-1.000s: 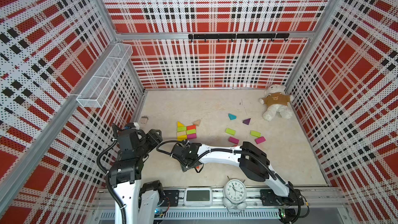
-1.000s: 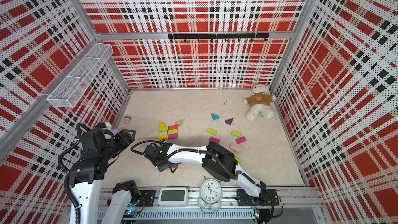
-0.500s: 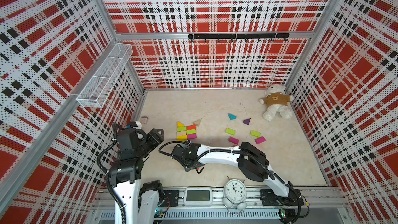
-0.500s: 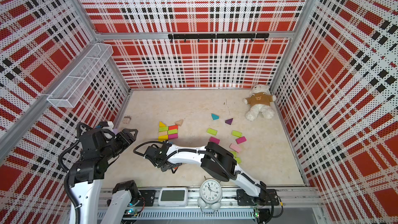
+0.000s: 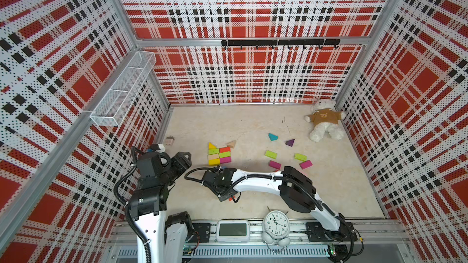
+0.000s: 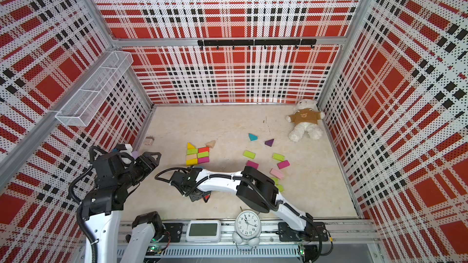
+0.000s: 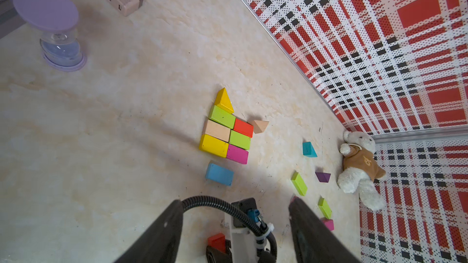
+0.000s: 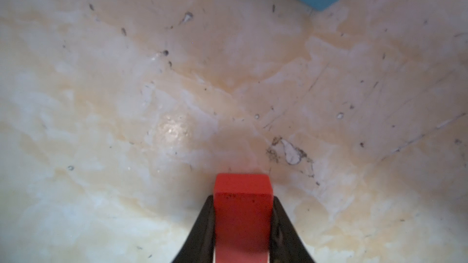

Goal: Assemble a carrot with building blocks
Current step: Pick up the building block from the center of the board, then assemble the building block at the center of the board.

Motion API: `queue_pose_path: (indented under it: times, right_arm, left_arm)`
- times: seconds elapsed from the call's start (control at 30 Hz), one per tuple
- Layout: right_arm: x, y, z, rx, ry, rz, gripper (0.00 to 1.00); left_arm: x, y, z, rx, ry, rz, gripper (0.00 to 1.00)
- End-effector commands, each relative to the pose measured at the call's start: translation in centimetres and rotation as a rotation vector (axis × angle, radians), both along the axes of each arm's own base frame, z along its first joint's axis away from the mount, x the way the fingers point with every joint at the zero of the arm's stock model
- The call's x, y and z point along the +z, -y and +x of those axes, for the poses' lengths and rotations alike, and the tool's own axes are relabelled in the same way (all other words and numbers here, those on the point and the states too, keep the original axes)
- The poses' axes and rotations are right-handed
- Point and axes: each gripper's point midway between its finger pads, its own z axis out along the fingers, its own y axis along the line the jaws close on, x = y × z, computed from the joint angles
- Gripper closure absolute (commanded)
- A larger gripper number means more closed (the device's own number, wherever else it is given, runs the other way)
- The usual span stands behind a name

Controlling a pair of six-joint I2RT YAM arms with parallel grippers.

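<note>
We see right gripper (image 8: pixel 243 199) clamped on red block (image 8: pixel 242 185); left gripper (image 7: pixel 235 204) spread wide, holding nothing. We read hour numerals on alarm clock (image 5: pixel 276 222) dial.

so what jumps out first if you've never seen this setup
The red plaid walls boxing in the table hit first. Then the tidy patch of coloured blocks laid flat left of the table's middle, and the white teddy bear slumped in the far right corner. Close up, the right end effector is clamped on a red block near the front.
</note>
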Motion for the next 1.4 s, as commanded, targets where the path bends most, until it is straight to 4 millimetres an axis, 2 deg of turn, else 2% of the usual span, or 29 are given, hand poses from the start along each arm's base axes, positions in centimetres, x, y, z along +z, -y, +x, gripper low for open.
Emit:
queue_pose_path:
  times: [0.0, 0.1, 0.3, 0.6, 0.77, 0.8, 0.9, 1.0, 1.1, 1.37]
  right_arm:
    - [1.6, -1.5, 2.0, 0.110, 0.054, 0.052, 0.74]
    - [2.2, -2.4, 3.2, 0.203, 0.085, 0.054, 0.74]
    - [2.1, -3.9, 4.9, 0.319, 0.105, 0.058, 0.74]
    - [1.7, -5.7, 5.2, 0.419, 0.077, 0.094, 0.73]
    - [1.3, -5.7, 5.9, 0.427, 0.067, 0.099, 0.69]
    - [1.4, -5.7, 6.0, 0.427, 0.069, 0.099, 0.66]
    - [1.6, -5.6, 6.5, 0.419, 0.078, 0.105, 0.48]
    - [2.1, -5.4, 6.7, 0.413, 0.095, 0.103, 0.40]
    - [2.8, -4.9, 6.7, 0.396, 0.102, 0.101, 0.36]
    - [3.1, -2.2, 5.4, 0.344, 0.073, 0.085, 0.36]
  left_arm:
    - [0.2, -0.6, 0.1, 0.028, 0.021, -0.004, 0.31]
    - [0.3, -0.9, 0.1, 0.049, 0.027, 0.000, 0.31]
    - [0.5, -1.6, -0.3, 0.094, 0.030, 0.011, 0.31]
    - [0.2, -2.3, -0.8, 0.159, 0.038, 0.011, 0.31]
    - [0.2, -2.4, -0.5, 0.169, 0.052, -0.001, 0.31]
    - [0.2, -2.5, -0.4, 0.170, 0.052, -0.001, 0.31]
    - [0.1, -2.4, -0.2, 0.167, 0.051, -0.008, 0.32]
    - [0.0, -2.4, -0.1, 0.167, 0.054, -0.010, 0.31]
    - [-0.3, -2.4, -0.1, 0.165, 0.047, -0.010, 0.31]
    - [-0.3, -2.1, -0.3, 0.154, 0.056, -0.019, 0.31]
